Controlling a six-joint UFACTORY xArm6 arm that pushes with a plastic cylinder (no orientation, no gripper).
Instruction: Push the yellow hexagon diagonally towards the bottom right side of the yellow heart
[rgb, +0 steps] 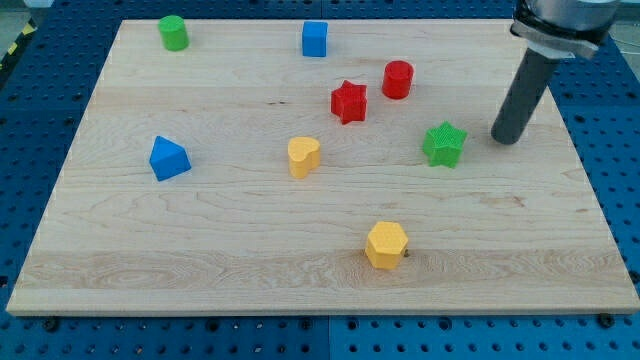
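Note:
The yellow hexagon (386, 244) lies near the view's bottom, right of centre. The yellow heart (303, 156) sits at mid-board, up and to the left of the hexagon. My tip (506, 138) rests on the board at the view's right, well above and to the right of the hexagon and just right of the green star (444, 144). It touches no block.
A red star (349, 101) and a red cylinder (397, 79) stand above centre. A blue cube (315, 39) and a green cylinder (173, 33) are near the top edge. A blue block (168, 158) is at the left. The wooden board (200, 250) lies on a blue perforated table.

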